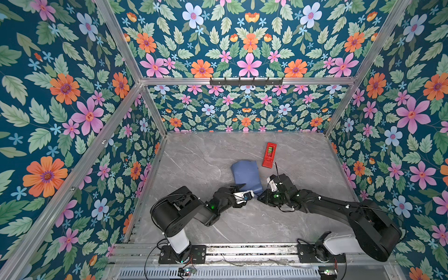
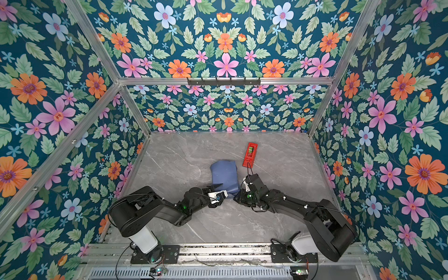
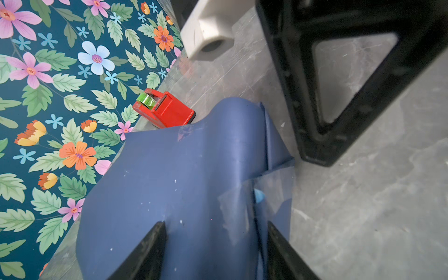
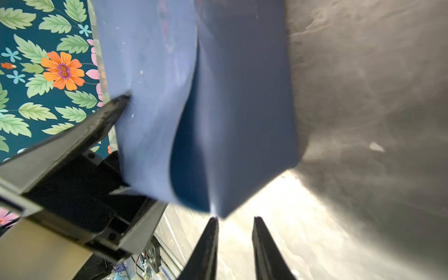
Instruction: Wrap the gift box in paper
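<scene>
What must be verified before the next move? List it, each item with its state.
1. Jaws of the left gripper clamped on the paper: ok.
2. Jaws of the right gripper apart, empty, just off the paper's corner: ok.
3. No green of the gift box showing: ok.
4. End fold closed: not ok, a flap gapes.
5. The tape dispenser lies apart from the paper: ok.

The left pincer (image 3: 215, 224) grips the paper (image 3: 169, 169); right pincer (image 4: 235, 219) slightly parted.

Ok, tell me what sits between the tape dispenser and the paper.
Nothing: in a top view, bare table separates the tape dispenser from the paper.
</scene>
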